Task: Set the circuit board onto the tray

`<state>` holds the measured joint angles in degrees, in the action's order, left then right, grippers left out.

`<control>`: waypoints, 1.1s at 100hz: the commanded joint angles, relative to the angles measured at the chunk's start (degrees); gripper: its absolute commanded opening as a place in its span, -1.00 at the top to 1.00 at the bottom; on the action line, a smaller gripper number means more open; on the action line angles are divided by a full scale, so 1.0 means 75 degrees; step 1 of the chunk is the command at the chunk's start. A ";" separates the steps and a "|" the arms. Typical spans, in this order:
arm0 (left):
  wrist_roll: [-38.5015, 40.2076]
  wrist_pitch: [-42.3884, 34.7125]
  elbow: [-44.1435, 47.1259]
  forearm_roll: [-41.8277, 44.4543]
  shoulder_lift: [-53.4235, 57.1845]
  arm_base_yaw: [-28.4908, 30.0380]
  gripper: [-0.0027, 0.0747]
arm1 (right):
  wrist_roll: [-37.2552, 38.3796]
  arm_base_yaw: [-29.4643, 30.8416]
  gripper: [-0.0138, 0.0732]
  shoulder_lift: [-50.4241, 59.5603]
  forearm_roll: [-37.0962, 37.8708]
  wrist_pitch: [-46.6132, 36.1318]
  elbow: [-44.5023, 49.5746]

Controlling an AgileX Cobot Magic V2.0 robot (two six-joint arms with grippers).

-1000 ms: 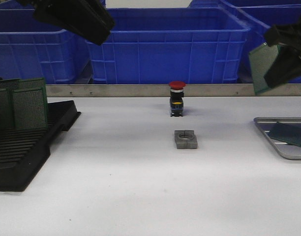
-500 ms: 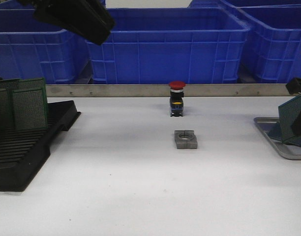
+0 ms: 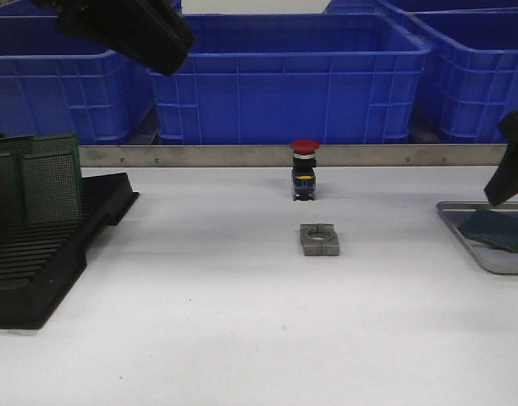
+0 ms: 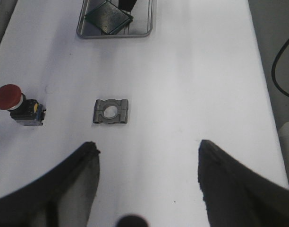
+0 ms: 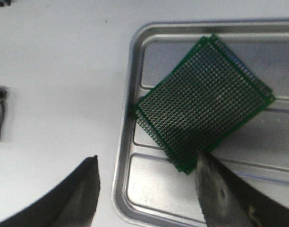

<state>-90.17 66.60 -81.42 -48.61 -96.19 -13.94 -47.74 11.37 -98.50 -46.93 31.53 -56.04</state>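
The silver-grey tray (image 3: 486, 258) lies at the table's right edge; it also shows in the right wrist view (image 5: 149, 198) and the left wrist view (image 4: 83, 29). Green circuit boards (image 5: 203, 101) lie flat and stacked on it, slightly askew, and they show in the front view (image 3: 496, 228). My right gripper (image 5: 147, 161) is open and empty just above the tray's near corner (image 3: 504, 178). My left gripper (image 4: 147, 144) is open and empty, high at the back left (image 3: 128, 30). More green boards (image 3: 47, 182) stand in a black slotted rack (image 3: 39, 254) at the left.
A red-capped push button (image 3: 304, 169) stands mid-table, with a grey metal clamp block (image 3: 319, 239) in front of it. Blue plastic bins (image 3: 284, 76) line the back behind a metal rail (image 3: 242, 155).
My right gripper came down from high at the right with a circuit board, set it on the tray and let go. The left arm has not moved.
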 commanded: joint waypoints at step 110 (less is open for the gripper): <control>0.2997 -0.5192 0.2943 -0.1251 0.4502 0.1366 0.98 | -0.0844 -0.2562 0.94 0.7292 -0.0427 -0.3540 0.3631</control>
<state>-68.33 34.23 -61.66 -52.96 -67.05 -3.82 -53.58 -7.47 -47.76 -48.19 9.50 -29.82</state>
